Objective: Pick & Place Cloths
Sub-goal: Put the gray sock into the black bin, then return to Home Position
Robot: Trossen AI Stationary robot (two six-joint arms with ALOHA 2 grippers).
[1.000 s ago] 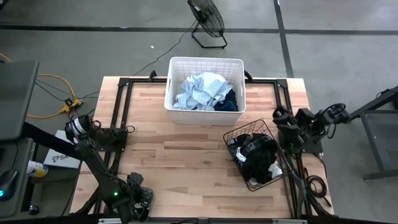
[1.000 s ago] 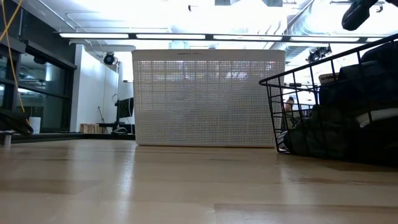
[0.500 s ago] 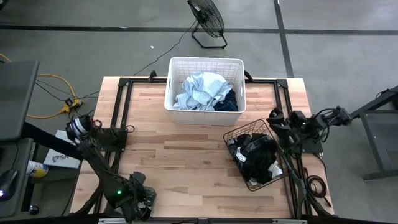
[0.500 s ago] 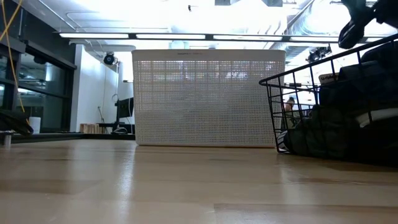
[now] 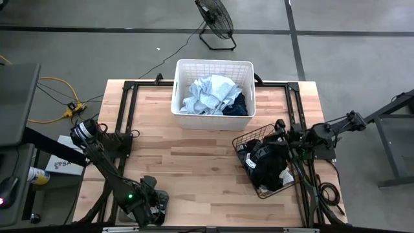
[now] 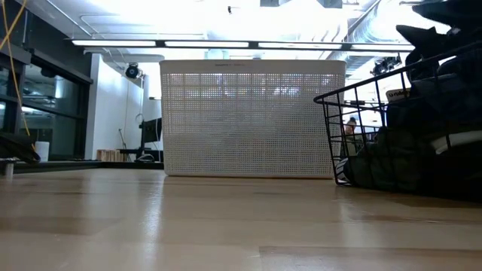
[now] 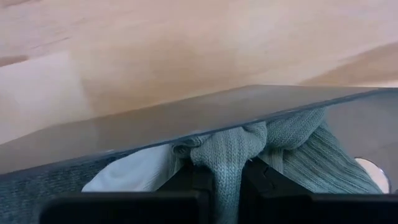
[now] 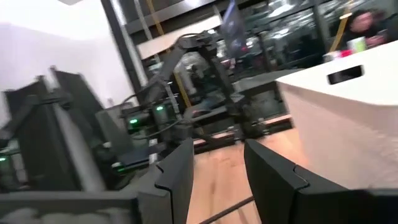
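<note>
Pale wooden plank tabletop: smooth, satin sheen, visible grain. White perforated plastic laundry basket at 12 o'clock: matt, fine mesh walls; holds crumpled light blue woven cloth, soft and creased. Black wire basket at 3 o'clock: thin coated metal, slight gloss; holds dark matt fabric garments. Sage green ribbed knit cloth: coarse, fuzzy texture. Dark arm casings: matt plastic

A white plastic laundry basket stands at the far middle of the wooden table. A black wire basket sits near the right edge. A floor fan stands beyond the table.
</note>
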